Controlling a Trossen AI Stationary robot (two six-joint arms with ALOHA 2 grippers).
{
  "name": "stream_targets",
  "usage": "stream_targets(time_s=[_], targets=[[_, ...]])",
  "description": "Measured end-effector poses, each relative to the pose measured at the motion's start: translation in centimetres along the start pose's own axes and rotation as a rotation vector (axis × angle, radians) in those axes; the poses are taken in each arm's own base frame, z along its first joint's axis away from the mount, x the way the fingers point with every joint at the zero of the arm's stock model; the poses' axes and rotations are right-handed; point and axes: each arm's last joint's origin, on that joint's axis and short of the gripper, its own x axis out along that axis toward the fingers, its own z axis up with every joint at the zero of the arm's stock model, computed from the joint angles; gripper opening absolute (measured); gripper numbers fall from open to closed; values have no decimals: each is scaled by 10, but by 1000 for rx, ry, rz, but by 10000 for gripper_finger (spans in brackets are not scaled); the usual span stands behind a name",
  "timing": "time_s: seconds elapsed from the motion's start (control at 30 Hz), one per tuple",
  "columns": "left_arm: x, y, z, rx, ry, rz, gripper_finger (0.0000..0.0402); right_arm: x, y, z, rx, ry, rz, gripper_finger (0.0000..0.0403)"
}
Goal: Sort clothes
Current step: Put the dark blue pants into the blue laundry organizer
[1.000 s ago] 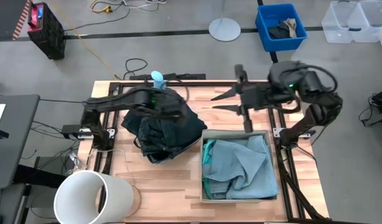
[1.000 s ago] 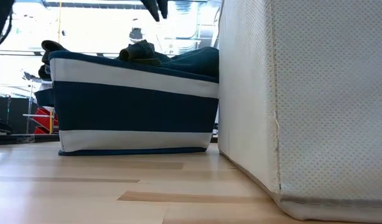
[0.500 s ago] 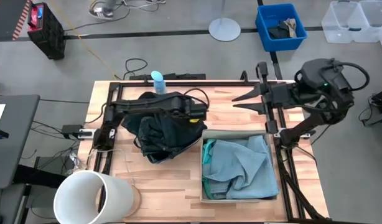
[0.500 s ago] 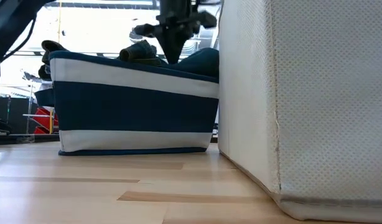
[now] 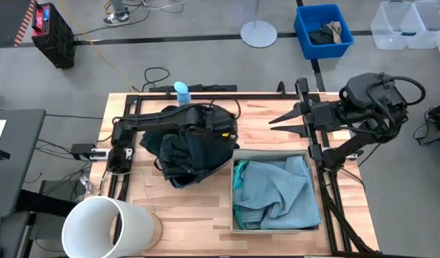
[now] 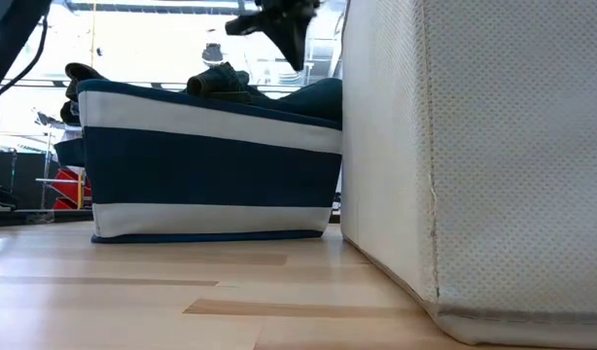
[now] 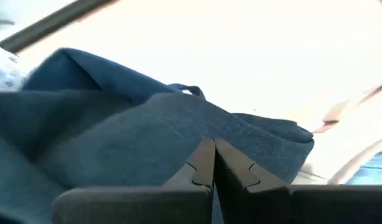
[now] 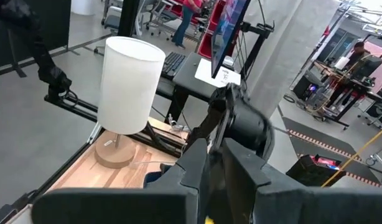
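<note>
- Clothes: dark garments (image 5: 190, 152) heaped in the navy/white striped bin (image 6: 211, 165), desk centre-left. Pale blue garments (image 5: 274, 190) lie in the white bin (image 5: 233, 193) just beside it.
- Change: left arm (image 5: 170, 118) has swung across the dark heap toward the white-bin side. Its jaws, part open 1 s ago, are now closed. Wrist view shows them pressed together w/ nothing between, navy fabric just below.
- Low view: those jaws have come down a little, still above the striped bin, no cloth hanging.
- Meaning (my read): either a missed pinch or a drop-off just done. Dark heap looks sorted.
- Right arm (image 5: 349, 107) has pulled back to the desk's right edge and carries nothing. Its jaws are part open.
- Edges: the two bins nearly touch, so there's no room to go down between them.
- Open room: bare desk (image 5: 256, 115) behind the white bin, between the arms. A white cylinder (image 5: 105, 226) blocks the front-left corner.
</note>
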Motion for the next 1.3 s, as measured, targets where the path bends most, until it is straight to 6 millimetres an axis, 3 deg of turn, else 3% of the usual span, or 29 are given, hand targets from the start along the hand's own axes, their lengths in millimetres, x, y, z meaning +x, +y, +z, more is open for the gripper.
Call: stream_targets(time_s=[0.23,0.33,0.43,0.53,0.67,0.77,0.97,1.3], targets=[[-33,16,-2,-23,-174,-146,0,-1,4,0,-9,3,22,68],[-39,34,-17,-65,-272,-265,0,-1,5,1,-11,2,29,68],[-31,61,-41,-128,-325,-362,0,-1,6,1,-13,1,32,68],[-18,80,-68,-211,-305,-382,0,-1,6,1,-22,-2,31,68],[3,97,-101,-294,-223,-219,0,-1,4,2,-18,-16,19,68],[16,105,-106,-353,-152,-185,0,0,4,3,-16,-19,16,68],[60,110,-116,-412,-31,-66,0,1,0,4,5,-38,-6,68],[135,100,-127,-409,137,-100,0,1,-3,3,27,-31,-22,68]])
